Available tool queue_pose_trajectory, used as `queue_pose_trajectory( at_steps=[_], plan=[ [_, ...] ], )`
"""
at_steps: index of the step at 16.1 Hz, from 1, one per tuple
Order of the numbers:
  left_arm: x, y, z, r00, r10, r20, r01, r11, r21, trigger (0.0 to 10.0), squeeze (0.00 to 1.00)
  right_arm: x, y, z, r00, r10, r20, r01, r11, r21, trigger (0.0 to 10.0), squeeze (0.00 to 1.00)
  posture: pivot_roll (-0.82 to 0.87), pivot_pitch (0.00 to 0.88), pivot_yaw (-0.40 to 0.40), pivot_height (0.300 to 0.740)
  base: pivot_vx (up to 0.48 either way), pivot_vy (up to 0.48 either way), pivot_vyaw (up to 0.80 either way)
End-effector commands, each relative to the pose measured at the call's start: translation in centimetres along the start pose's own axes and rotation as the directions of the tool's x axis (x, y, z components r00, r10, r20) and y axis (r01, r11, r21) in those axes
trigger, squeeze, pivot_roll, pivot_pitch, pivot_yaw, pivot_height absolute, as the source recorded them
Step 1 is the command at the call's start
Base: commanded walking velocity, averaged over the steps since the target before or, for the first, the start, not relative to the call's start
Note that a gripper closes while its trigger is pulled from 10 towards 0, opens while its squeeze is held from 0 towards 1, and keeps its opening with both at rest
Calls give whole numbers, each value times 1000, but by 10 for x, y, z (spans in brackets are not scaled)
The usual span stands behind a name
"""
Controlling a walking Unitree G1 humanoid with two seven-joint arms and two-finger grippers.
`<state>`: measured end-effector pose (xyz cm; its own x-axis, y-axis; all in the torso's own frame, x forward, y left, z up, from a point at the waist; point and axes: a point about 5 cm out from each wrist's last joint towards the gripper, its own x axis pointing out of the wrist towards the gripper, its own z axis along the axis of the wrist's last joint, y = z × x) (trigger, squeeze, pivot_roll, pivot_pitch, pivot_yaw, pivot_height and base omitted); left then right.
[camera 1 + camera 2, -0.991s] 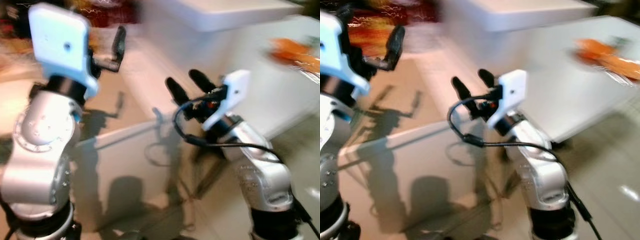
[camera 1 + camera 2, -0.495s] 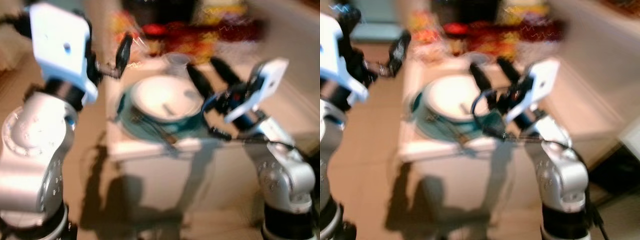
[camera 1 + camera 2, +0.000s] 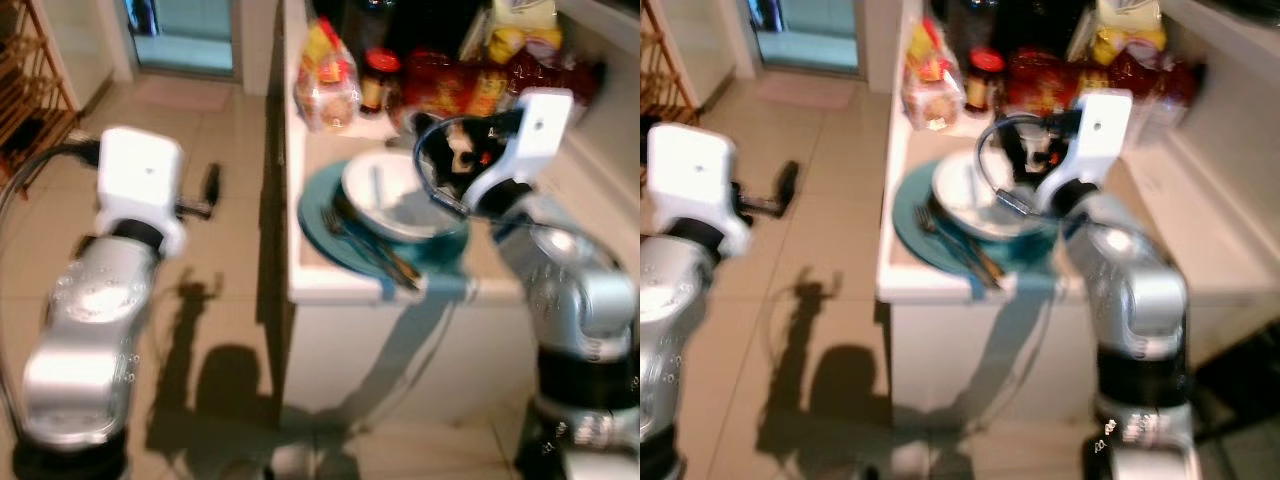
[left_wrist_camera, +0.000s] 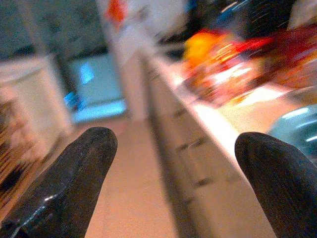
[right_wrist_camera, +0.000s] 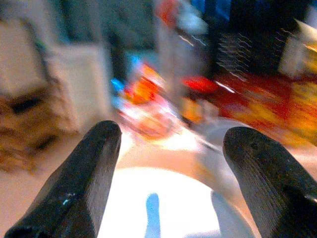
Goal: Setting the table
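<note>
Both grippers gape empty, and the right gripper (image 5: 163, 173), hovering just over the white bowl (image 3: 395, 195), could knock it off its teal plate (image 3: 330, 225).

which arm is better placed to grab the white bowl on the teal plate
Right. The right gripper hangs directly over the white bowl on the teal plate, jaws open. The left gripper is out over the floor, beside the counter, well away from the bowl.

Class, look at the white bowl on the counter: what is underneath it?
The white bowl sits on a teal plate. Cutlery lies across the plate's front; the plate's middle is covered.
</note>
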<state>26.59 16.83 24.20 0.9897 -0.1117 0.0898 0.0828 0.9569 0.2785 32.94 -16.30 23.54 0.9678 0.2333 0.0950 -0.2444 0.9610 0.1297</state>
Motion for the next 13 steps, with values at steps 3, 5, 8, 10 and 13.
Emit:
queue_pose_trajectory(
  at_steps=[3, 5, 8, 10, 13],
  plan=[
    [6, 0, 10, 996, -49, 72, 45, 998, 51, 10000, 0, 18, -7, 15, 999, -9, -31, 7, 999, -37, 10000, 31, 66, 0, -90, 740, 0, 0, 0],
    [4, -3, 12, 991, -91, 99, 86, 995, 48, 10000, 0, 24, -19, 16, 995, -46, -85, 40, 997, -73, 10000, 1000, 66, 0, -100, 740, 0, 0, 0],
    [5, -5, 9, 994, -50, 94, 50, 999, -3, 10000, 0, 27, -24, 21, 996, -68, -52, 61, 992, -112, 10000, 1000, 65, 0, -102, 740, 0, 0, 0],
    [7, -7, 9, 995, -44, 86, 44, 999, 10, 10000, 0, 26, -22, 18, 996, -68, -54, 60, 989, -134, 10000, 1000, 58, 0, -98, 740, 0, 0, 0],
    [5, -15, 7, 988, -125, 91, 124, 992, 17, 10000, 0, 21, -20, 4, 981, -75, -181, 46, 986, -159, 10000, 0, 58, 0, -100, 740, 0, 0, 0]
  ],
)
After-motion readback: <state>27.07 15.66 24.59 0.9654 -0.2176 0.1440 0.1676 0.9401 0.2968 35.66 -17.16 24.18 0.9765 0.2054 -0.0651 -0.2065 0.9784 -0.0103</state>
